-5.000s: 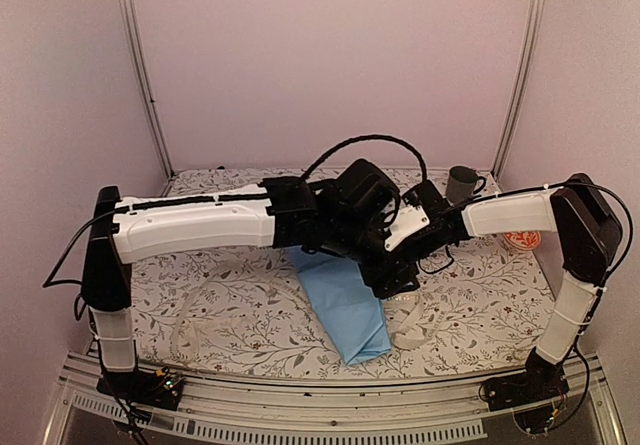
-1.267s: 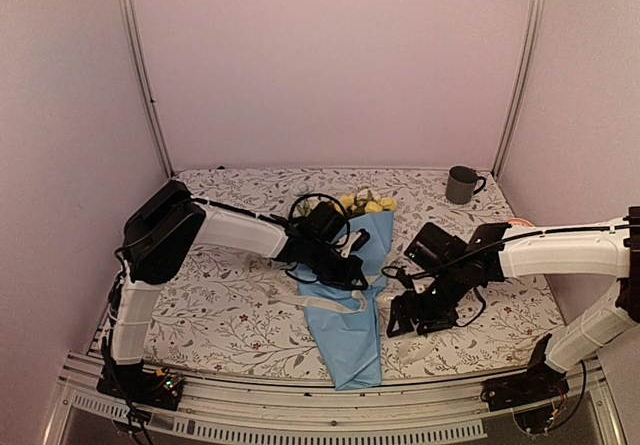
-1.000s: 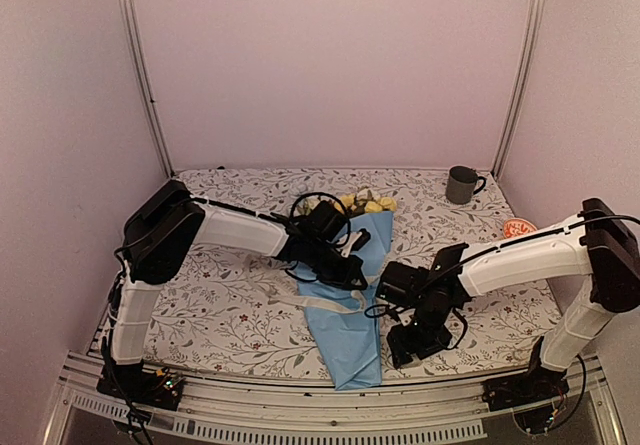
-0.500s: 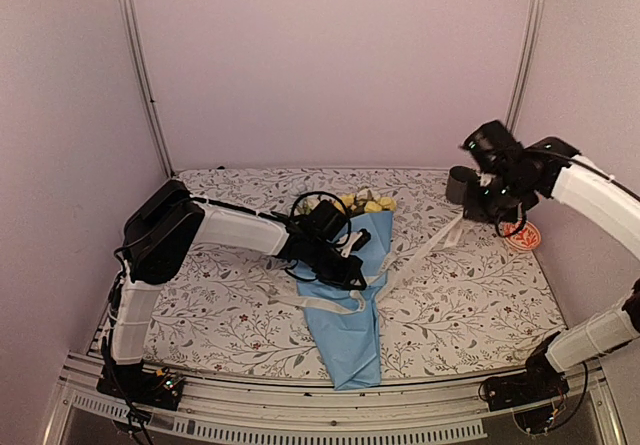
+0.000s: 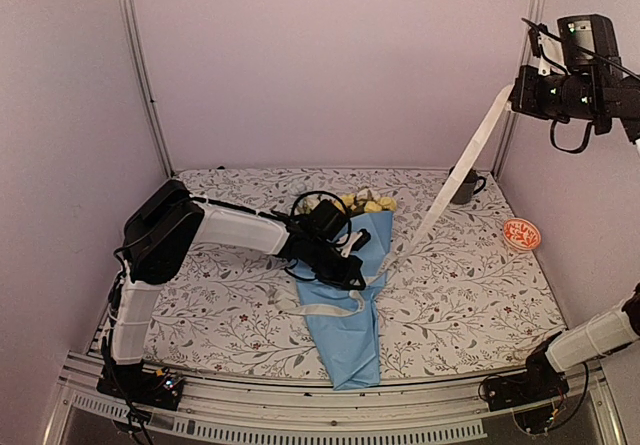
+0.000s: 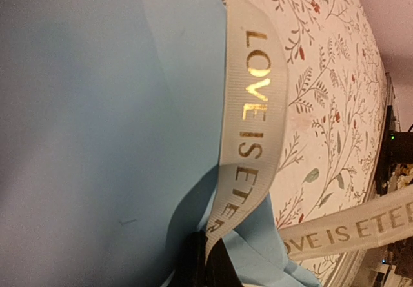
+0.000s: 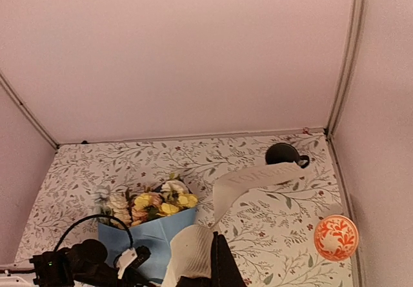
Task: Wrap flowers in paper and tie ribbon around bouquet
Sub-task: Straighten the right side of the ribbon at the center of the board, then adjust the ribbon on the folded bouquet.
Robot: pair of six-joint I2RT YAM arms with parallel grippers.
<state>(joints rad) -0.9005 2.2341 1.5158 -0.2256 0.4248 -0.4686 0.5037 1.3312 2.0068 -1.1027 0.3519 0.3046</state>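
Note:
The bouquet lies on the table as a light blue paper cone, with yellow, white and pink flowers at its far end. My left gripper rests on the cone's middle, shut on the cream ribbon with gold lettering. From there the ribbon runs taut up to my right gripper, which is shut on its end high at the back right. A loose tail lies across the cone toward the left. In the right wrist view the flowers lie far below the gripper.
A dark mug stands at the back right corner. An orange patterned dish sits near the right edge. The floral tablecloth covers the table. Metal frame posts rise at the back corners.
My right gripper shut on the ribbon's end low by the bouquet, then rose high to the back right, pulling the ribbon taut. The left arm has come down and its gripper has shut.

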